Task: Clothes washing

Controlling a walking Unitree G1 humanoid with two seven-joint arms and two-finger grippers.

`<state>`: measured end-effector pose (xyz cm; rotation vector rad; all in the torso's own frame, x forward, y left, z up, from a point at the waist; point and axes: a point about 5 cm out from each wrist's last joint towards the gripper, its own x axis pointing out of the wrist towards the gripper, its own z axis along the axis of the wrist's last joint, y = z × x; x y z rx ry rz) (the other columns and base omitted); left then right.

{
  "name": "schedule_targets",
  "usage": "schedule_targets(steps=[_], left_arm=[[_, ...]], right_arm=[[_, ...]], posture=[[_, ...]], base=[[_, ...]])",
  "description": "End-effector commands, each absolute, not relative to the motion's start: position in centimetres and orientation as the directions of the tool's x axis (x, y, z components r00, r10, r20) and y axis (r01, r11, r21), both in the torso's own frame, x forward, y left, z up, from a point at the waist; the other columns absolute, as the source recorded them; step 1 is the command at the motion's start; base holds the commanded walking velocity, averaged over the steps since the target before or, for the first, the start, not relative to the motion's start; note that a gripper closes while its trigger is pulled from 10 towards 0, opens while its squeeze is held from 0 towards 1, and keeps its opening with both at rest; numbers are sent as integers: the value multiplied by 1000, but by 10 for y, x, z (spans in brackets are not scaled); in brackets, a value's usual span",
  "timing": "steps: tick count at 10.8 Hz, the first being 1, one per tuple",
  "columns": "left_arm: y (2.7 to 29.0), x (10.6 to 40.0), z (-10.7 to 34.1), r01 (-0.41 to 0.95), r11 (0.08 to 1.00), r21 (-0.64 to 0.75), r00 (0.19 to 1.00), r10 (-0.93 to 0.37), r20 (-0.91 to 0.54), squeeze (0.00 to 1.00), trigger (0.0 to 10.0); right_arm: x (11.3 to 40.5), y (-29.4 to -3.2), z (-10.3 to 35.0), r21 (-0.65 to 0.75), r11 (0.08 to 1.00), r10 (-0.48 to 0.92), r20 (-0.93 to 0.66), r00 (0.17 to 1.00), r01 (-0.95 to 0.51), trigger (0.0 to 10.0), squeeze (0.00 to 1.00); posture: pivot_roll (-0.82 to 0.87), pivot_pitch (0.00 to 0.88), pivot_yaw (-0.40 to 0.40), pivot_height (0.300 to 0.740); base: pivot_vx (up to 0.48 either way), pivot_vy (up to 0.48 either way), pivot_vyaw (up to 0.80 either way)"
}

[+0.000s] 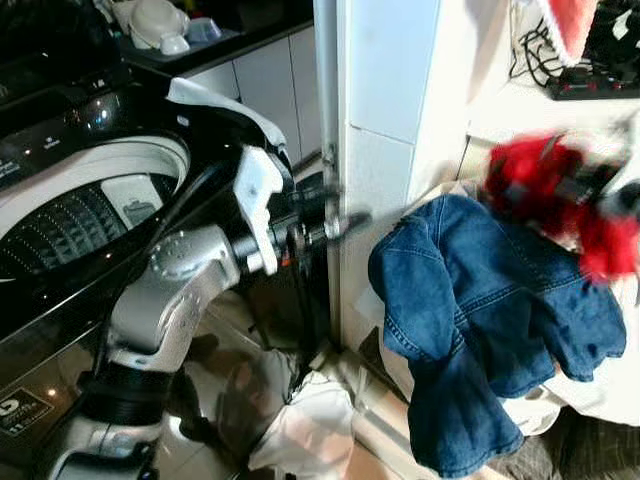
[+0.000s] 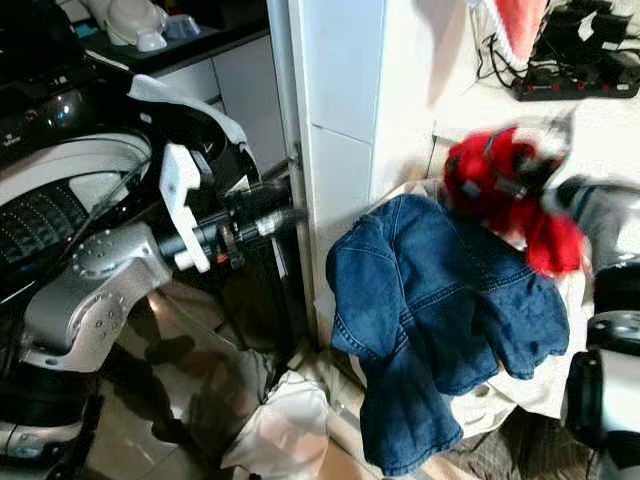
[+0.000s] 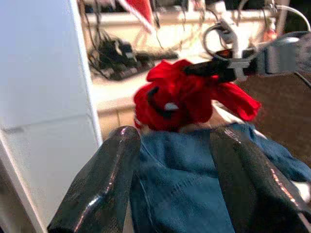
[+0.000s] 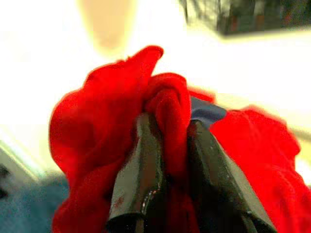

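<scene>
A red garment [image 4: 97,145] was clenched between the two black fingers of the right gripper [image 4: 167,145] and held bunched in the air, just above a blue denim jacket [image 1: 480,320]; the jacket was draped over a pile of pale laundry [image 1: 590,390] beside a white tiled pillar [image 1: 385,150]. The left gripper [image 3: 175,170] was held out empty with its fingers apart, pointed toward the denim and the red cloth; a top-loading washing machine [image 1: 90,200] was seen open on the robot's left.
</scene>
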<state>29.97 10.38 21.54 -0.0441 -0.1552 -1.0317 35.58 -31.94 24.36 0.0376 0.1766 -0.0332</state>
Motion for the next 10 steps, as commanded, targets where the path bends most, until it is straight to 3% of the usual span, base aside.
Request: schedule_targets(steps=[1,2,3,4,5,8,9,10], left_arm=[[108,307,227,826,559,64,540,-819,195,0,10000],[106,311,238,811,583,54,554,-793,252,0,10000],[104,313,243,802,595,60,560,-782,272,0,10000],[97,313,255,793,601,99,549,-776,311,0,10000],[93,312,259,792,598,120,538,-778,324,0,10000],[88,309,250,802,583,131,534,-798,280,0,10000],[86,307,247,812,569,127,526,-809,264,0,10000],[85,306,246,816,565,126,523,-813,258,0,10000]], right_arm=[[355,-315,277,62,998,-5,-31,1000,7,0,0],[351,-302,311,95,993,67,103,992,-76,0,0],[348,-290,324,81,984,145,142,979,-157,0,0],[339,-259,339,13,937,342,164,925,-349,0,0],[335,-248,342,-38,918,395,157,905,-395,0,0],[336,-252,331,-74,946,318,40,947,-314,0,0],[335,-267,307,-152,965,203,-97,974,-216,1961,0],[333,-274,295,-189,966,149,-163,975,-179,2039,0]], posture=[[-28,0,91,740],[-33,0,94,740],[-34,0,93,740],[-34,0,93,740],[-29,0,86,740],[-21,0,77,740],[-16,0,70,740],[-12,0,67,740]], base=[[0,0,0],[0,0,0],[0,0,0],[0,0,0],[0,0,0],[0,0,0],[0,0,0],[0,0,0]])
